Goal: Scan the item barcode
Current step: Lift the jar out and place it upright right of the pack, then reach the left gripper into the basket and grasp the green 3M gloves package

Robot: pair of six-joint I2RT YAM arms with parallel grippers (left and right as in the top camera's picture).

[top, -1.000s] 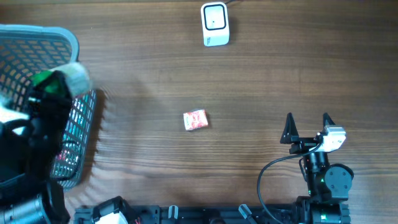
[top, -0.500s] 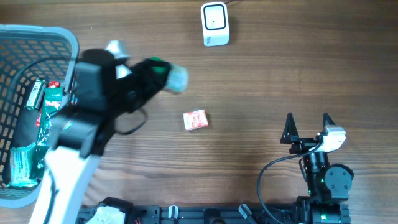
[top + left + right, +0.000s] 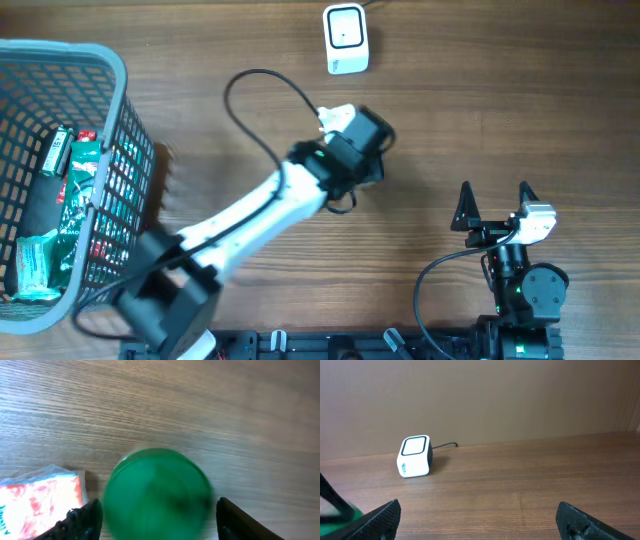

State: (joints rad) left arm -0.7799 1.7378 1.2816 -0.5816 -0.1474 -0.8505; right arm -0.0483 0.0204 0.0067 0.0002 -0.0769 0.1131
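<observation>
A green round item (image 3: 159,485), blurred, fills the space between the jaws of my left gripper (image 3: 157,510), which is shut on it just above the wooden table. In the overhead view the left gripper (image 3: 365,150) is at mid-table, below the white barcode scanner (image 3: 346,38), and its wrist hides the item. The scanner (image 3: 414,456) also shows in the right wrist view, with a green blur of the item (image 3: 350,515) at lower left. My right gripper (image 3: 495,200) rests open near the front right, nothing between its fingers (image 3: 380,520).
A red-and-white packet (image 3: 40,497) lies on the table just left of the held item; the arm covers it from overhead. A grey basket (image 3: 100,60) holding several green and red packets stands at the left edge.
My left arm has swung from the basket rightwards across the table to its middle, carrying the green item, and now covers the red packet. The right arm has not moved.
</observation>
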